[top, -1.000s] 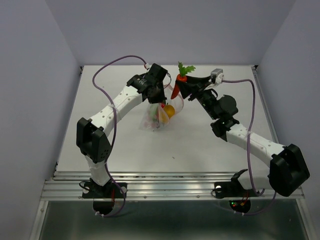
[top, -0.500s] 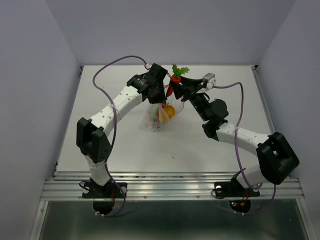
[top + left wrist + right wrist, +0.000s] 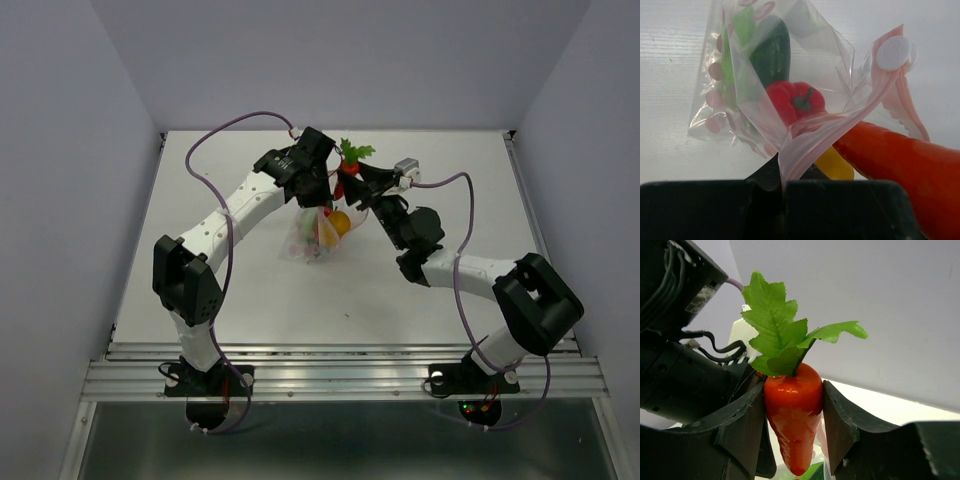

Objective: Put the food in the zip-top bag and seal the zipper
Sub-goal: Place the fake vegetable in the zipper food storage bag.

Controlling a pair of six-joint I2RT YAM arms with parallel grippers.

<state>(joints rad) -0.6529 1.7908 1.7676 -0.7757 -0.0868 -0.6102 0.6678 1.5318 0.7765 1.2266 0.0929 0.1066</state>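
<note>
Over the last 1 second the right gripper (image 3: 344,183) has swung left from beyond the bag's right side, bringing the carrot (image 3: 341,181) to the mouth of the zip-top bag (image 3: 311,238), which hangs at the far middle of the table (image 3: 250,290). Its 2 fingers (image 3: 745,425) are clamped on the carrot's orange body, leaves up and tip pointing down. The left gripper (image 3: 783,188) has not shifted; its jaws are pinched together on the bag's upper rim, gripping the pale-pink zipper (image 3: 850,117) and holding the bag up. Through the clear plastic the left wrist view shows the cucumber (image 3: 771,55), the light green pepper (image 3: 737,35) and the red bell pepper (image 3: 790,100), with the yellow-orange round one (image 3: 835,165) low behind the rim, so we judge 4 of the 5 pieces to be inside and the carrot to be the last. In that view the carrot lies touching or just behind the pink strip on the right, but we cannot tell whether its tip has crossed the opening. We judge that it must next go down through the mouth before being released, and only then can the zipper be closed.
</note>
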